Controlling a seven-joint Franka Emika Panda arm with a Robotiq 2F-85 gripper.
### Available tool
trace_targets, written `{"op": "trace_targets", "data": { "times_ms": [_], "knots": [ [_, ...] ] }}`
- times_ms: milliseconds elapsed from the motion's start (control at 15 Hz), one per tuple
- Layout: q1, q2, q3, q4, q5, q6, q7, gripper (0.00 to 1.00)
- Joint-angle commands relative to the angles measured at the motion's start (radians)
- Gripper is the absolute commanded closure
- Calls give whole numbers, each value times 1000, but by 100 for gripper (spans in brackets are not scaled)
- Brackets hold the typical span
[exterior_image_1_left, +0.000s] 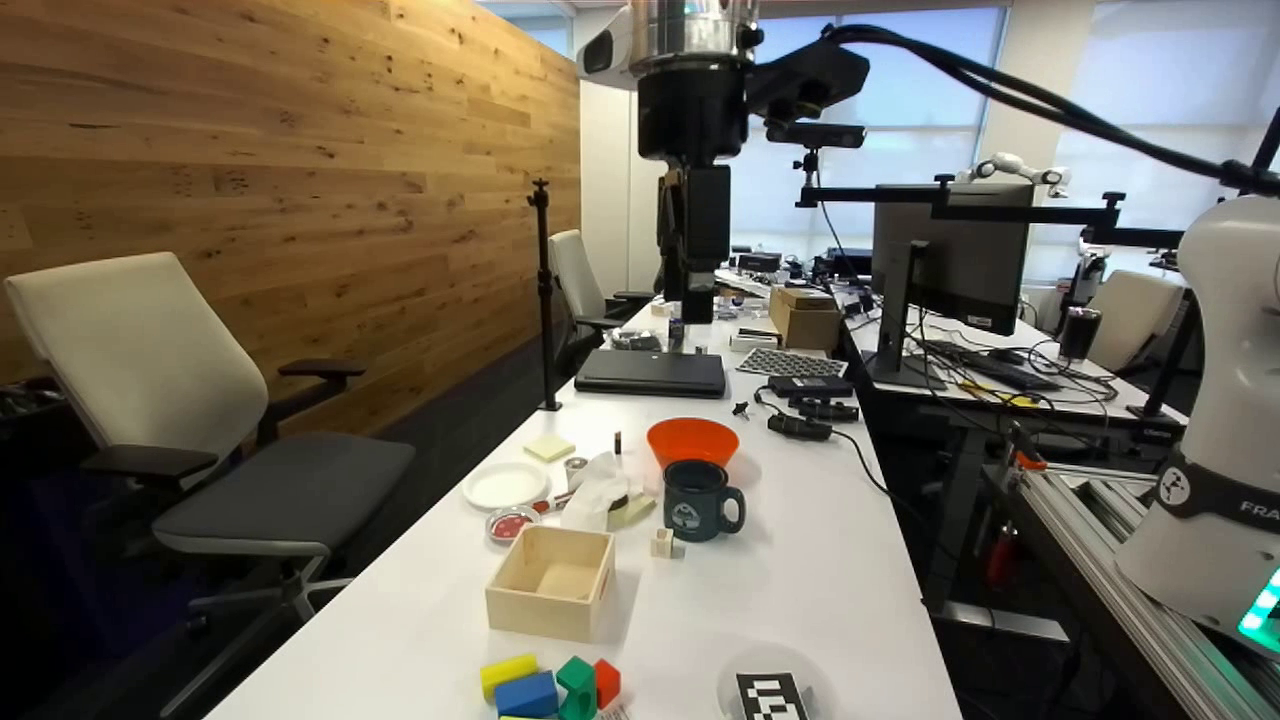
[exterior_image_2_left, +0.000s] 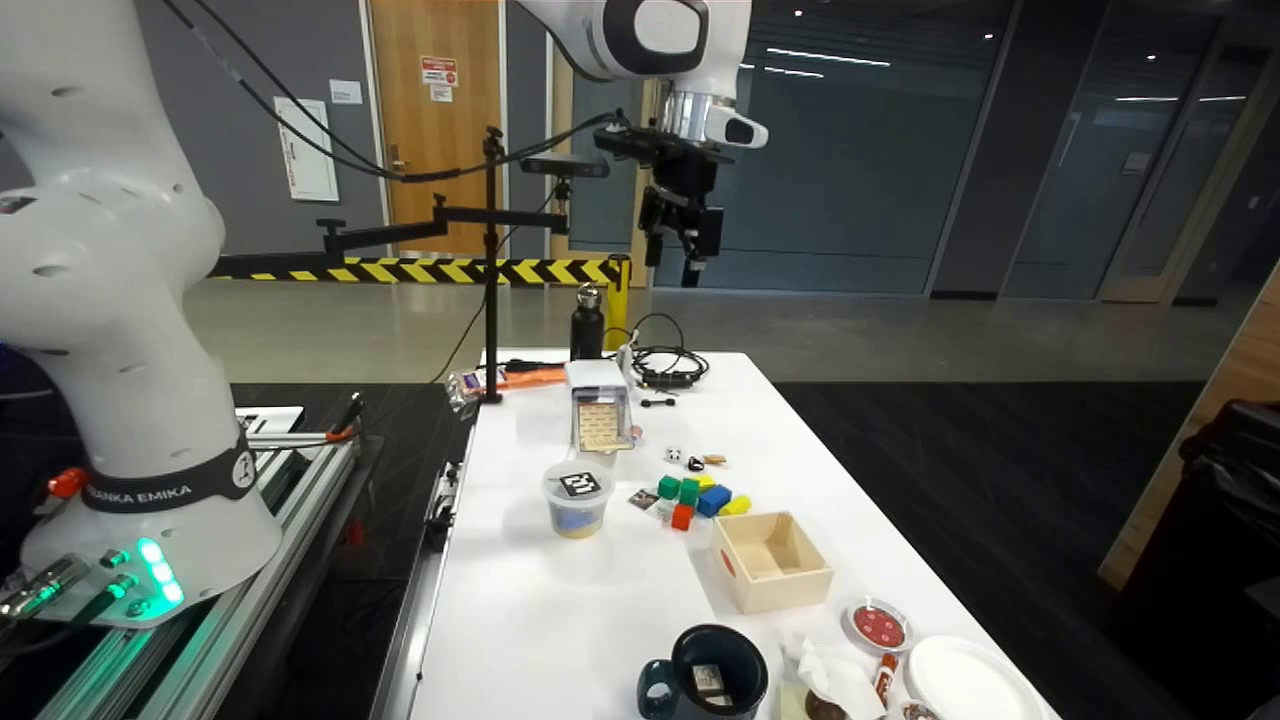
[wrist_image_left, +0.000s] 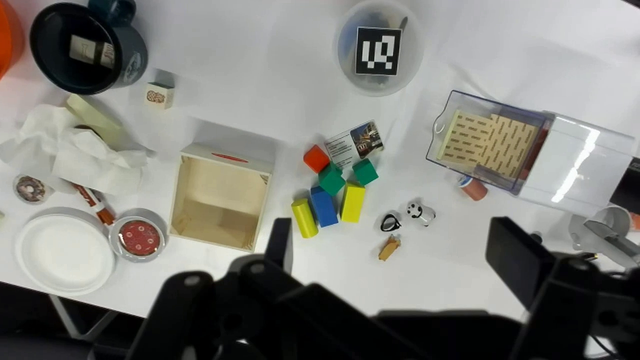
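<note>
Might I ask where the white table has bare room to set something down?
In the wrist view, one patch lies between the pineapple block, wooden box and lidded tub; another below the spotted figurine. It is crowded around the white plate and coloured blocks.

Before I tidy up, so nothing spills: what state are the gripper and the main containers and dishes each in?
Robotiq gripper: open, holding nothing
Wooden box: open-topped, empty
Dark teal mug: upright, printed blocks inside
Orange bowl: upright, bottom hidden
Translucent plastic tub: closed, contents unclear
Clear plastic tray: holding tan printed pieces
White plate: empty
Black bottle: upright, capped
</note>
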Motion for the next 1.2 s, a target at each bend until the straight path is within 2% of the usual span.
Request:
{"op": "trace_targets", "data": {
  "times_ms": [0,133,200,267,600,733,933,1133],
  "knots": [
    [6,87,13,79,-18,-29,-106,0],
    [5,111,17,101,-12,-49,-165,0],
    [0,104,18,106,28,-69,-209,0],
    [4,89,17,59,4,-17,-143,0],
    [3,99,18,84,7,-42,-181,0],
    [11,139,19,135,-47,11,-171,0],
    [6,207,13,215,-152,65,-274,0],
    [-25,283,5,293,-175,76,-467,0]
  ]
}}
